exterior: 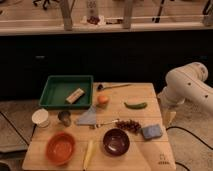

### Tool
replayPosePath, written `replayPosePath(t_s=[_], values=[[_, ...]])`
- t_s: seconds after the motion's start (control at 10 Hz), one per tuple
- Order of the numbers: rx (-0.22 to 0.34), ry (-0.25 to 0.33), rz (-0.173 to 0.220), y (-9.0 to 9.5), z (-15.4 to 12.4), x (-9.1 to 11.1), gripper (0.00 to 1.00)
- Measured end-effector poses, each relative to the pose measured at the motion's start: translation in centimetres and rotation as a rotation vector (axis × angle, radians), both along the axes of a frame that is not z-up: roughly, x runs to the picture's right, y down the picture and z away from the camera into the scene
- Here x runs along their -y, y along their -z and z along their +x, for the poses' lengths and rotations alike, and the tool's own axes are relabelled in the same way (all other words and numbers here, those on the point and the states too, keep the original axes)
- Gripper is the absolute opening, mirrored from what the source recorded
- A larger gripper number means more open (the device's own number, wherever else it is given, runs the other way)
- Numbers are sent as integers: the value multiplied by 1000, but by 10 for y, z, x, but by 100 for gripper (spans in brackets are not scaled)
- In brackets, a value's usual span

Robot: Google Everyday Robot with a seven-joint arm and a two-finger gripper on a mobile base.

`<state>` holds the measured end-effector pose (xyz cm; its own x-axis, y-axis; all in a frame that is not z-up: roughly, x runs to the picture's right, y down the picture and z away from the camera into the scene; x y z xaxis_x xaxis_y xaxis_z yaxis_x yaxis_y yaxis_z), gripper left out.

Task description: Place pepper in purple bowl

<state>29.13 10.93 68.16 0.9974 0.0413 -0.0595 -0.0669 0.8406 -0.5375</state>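
At the near edge of the wooden table [150, 160] sit the orange-red bowl [60, 148] on the left and the purple bowl [116, 142] near the middle. Each shows only its bare inside, and a pale yellow elongated item [89, 153] lies between them. Behind them come a blue sponge [151, 131], a bunch of dark grapes [129, 125], a grey-blue cloth [88, 118], a small metal cup [64, 117] and a white cup [40, 117]. Farther back, the pepper [135, 105] lies on the table right of an orange fruit [102, 99], well apart from the purple bowl. The green tray [50, 92] at the far left holds a tan block [75, 95]. The white arm [187, 85] bends in from the right. Its gripper [170, 120] points down beside the table's right edge, fingers spread and holding nothing.
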Motion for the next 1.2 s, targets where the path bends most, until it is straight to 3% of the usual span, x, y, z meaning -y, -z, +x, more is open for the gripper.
replayPosePath(t_s=[0.4, 0.7, 1.2], values=[[-1, 3, 1, -1, 0, 0, 80], [16, 95, 13, -31, -26, 6, 80], [36, 156, 29, -59, -41, 6, 80]])
